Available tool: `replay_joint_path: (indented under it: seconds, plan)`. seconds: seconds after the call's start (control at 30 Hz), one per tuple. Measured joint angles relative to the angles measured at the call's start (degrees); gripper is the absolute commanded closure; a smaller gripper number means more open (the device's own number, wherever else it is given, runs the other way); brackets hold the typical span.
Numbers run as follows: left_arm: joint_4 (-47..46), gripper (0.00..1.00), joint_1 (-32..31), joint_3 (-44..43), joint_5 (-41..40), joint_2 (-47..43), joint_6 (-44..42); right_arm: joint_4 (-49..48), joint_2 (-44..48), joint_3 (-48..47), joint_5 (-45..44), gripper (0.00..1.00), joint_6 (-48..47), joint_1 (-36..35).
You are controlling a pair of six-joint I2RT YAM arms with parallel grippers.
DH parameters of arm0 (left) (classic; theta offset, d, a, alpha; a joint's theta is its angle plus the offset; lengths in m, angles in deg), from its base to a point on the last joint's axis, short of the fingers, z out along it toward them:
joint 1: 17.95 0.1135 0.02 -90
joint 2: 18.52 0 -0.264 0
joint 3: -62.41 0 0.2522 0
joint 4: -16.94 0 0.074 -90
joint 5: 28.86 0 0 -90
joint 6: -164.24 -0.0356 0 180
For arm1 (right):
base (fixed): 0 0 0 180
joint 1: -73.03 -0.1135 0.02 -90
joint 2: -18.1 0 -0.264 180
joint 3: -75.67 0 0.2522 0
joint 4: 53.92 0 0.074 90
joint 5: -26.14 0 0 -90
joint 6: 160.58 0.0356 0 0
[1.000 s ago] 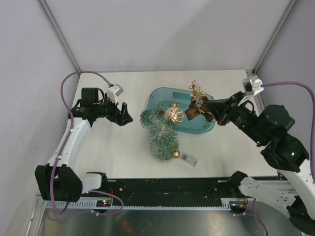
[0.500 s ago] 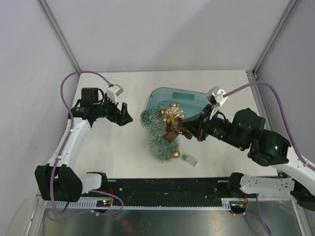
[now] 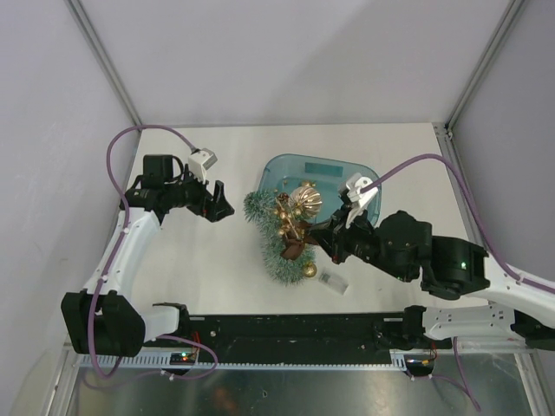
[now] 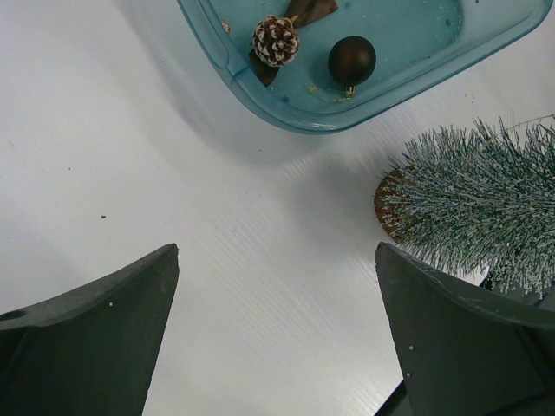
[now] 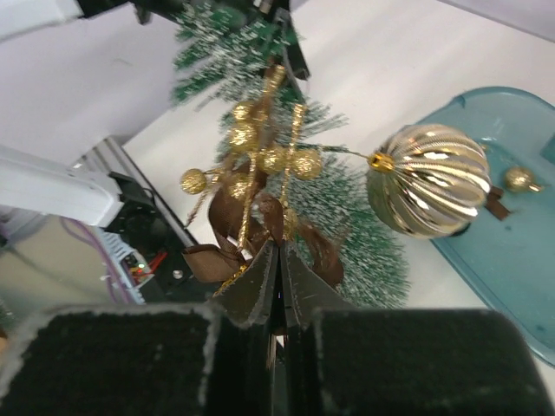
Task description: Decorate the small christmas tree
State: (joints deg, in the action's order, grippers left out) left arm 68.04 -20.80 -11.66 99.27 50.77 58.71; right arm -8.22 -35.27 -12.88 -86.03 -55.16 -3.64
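The small christmas tree (image 3: 279,243) stands upright on the white table, its wood-slice base (image 4: 388,206) near the teal tub (image 3: 334,167). Over its middle hangs a brown ribbon bow with a gold berry sprig (image 5: 251,186), and my right gripper (image 5: 282,250) is shut on the bow's ribbon. A ribbed gold ball (image 5: 429,180) hangs from a branch of the tree at the tub's edge. My left gripper (image 4: 277,253) stands open over bare table left of the tree, with nothing between its fingers (image 4: 95,338).
The tub holds a pinecone (image 4: 276,41), a dark brown ball (image 4: 351,59) and a small gold ball (image 5: 519,179). Another small gold ball (image 3: 310,270) hangs on the tree, and a small clear packet (image 3: 334,281) lies on the table beside it. Walls close in on the left, back and right.
My right arm has swung left from the tub, carrying the bow and sprig to a spot over the tree. The left arm has not moved.
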Motion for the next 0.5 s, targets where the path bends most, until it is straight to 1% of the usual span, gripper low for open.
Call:
replay_joint_path:
  seconds: [0.1,0.27,0.43,0.5]
  plan:
    - [0.0,0.0,0.0,0.0,0.0,-0.1,0.0,0.1,-0.1,1.8,-2.8,0.89,0.0,-0.1]
    - [0.0,0.0,0.0,0.0,0.0,-0.4,0.0,0.0,0.0,3.8,-6.0,0.86,0.0,-0.1]
    - [0.0,0.0,0.0,0.0,0.0,-0.5,0.0,0.0,0.3,4.9,-7.4,0.83,0.0,-0.1]
    - [0.0,0.01,0.0,0.0,0.0,-0.5,0.0,0.0,0.4,5.2,-7.4,0.79,0.1,-0.1]
